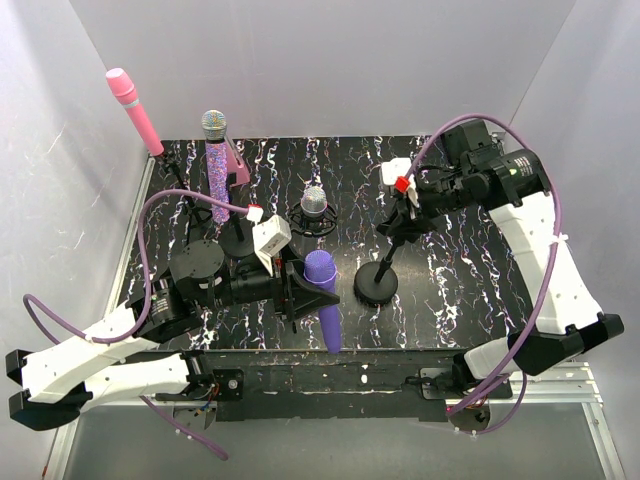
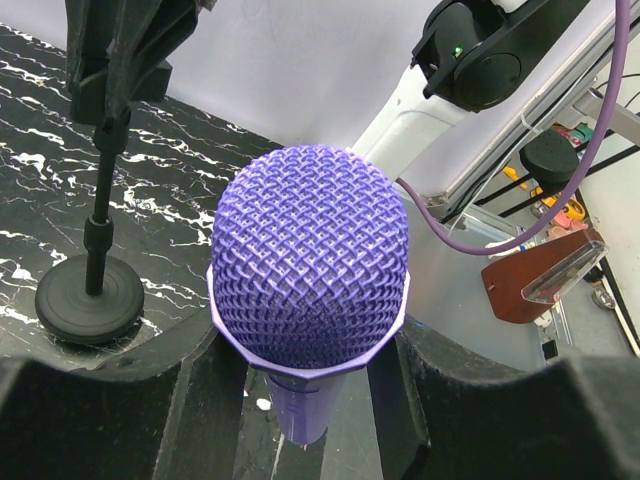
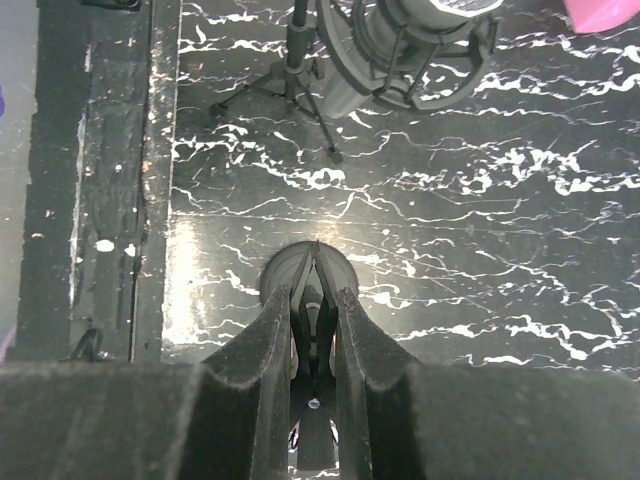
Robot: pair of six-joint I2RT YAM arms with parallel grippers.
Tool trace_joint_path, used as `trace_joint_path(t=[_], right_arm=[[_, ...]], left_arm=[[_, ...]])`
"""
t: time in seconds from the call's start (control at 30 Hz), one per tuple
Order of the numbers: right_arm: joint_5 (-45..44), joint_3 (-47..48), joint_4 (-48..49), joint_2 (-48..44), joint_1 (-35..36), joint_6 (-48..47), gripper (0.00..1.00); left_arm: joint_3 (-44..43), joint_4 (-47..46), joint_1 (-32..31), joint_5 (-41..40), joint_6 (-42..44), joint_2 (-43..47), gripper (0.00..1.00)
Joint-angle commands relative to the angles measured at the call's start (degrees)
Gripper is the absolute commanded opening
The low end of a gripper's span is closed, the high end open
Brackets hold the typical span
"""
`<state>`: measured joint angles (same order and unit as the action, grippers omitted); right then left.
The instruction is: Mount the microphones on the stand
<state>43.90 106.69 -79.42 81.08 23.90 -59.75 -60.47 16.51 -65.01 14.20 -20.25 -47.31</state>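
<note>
Three holders at the back of the table [image 1: 470, 290] each have a mic in them. The pink microphone [image 1: 135, 108] leans in its holder at the far left, close to the wall. The glittery purple microphone [image 1: 216, 170] stands in the next holder with its silver head up. The silver-grey microphone [image 1: 314, 204] sits inside a black ring holder [image 3: 420, 50] on thin legs, near the middle of the table.

The plain purple microphone [image 2: 308, 265] is in no holder. The left gripper [image 1: 300, 290] is squeezed onto its body just under the head, one finger on each side. The head is a round ball of purple mesh with a paler ring below it. The mic is over the near part of the table, with its head pointing up.

The right gripper [image 1: 398, 225] is pinched tight on the thin top part of the round-base stand [image 1: 376, 284]. This stand sits just to the right of the purple mic.

From the left wrist, the head and the fingers hide most of the mic's body. From the right wrist, the fingers cover the top of the stand. A pink shape [image 3: 605, 12] is cut off at the corner there. It may be a block, but I cannot tell.
</note>
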Motion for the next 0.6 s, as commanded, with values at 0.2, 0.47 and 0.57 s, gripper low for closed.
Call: trace_joint_path(t=[0.2, 0.47, 0.57], right_arm=[[0.66, -2.72, -12.16, 0.13, 2.55, 1.91, 0.01], [3.29, -2.72, -12.08, 1.71, 4.23, 4.11, 0.22], [3.65, -1.84, -11.81, 1.63, 4.31, 5.51, 0.35]], left_arm=[[-0.97, -0.25, -0.2, -0.05, 0.91, 0.9, 0.0], [-1.14, 0.1, -0.2, -0.31, 1.09, 0.73, 0.0], [-1.06, 0.1, -0.2, -0.48, 1.18, 0.81, 0.0]])
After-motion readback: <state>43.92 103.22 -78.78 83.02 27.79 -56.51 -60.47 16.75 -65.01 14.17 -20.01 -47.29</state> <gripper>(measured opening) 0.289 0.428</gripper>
